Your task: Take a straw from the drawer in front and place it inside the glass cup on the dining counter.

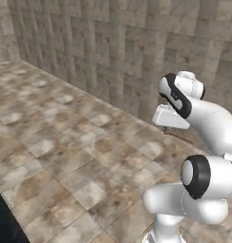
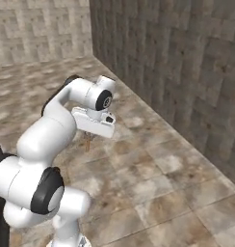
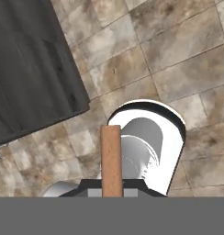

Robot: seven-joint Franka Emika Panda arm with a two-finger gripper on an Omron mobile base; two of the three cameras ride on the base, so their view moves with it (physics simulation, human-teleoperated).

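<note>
Two tiled surfaces make up most of the room: a floor (image 1: 65, 137) of mottled brown and beige stone tiles, and a wall (image 1: 118, 47) of darker grey-brown tiles rising straight from it. In the right base view the wall (image 2: 177, 72) runs along the right side and meets a paler tiled wall at the far corner. In the left base view a dark edge shows at the bottom left corner; I cannot tell what it is.

The white arm is folded over the open floor, its hand pointing downward. The gripper (image 2: 88, 137) is closed narrowly on the straw (image 3: 111, 160), which in the hand view stands up from between the fingertips as a thick orange-brown stick. From the right base view a short length of the straw (image 2: 88, 141) hangs below the hand; from the left base view a thin brown piece (image 1: 179, 136) sticks out to the right just under the hand.

In the hand view a dark grey wood-grain panel (image 3: 31, 69) fills the upper left corner above the tiles; whether it is part of a drawer or a cabinet cannot be told.
</note>
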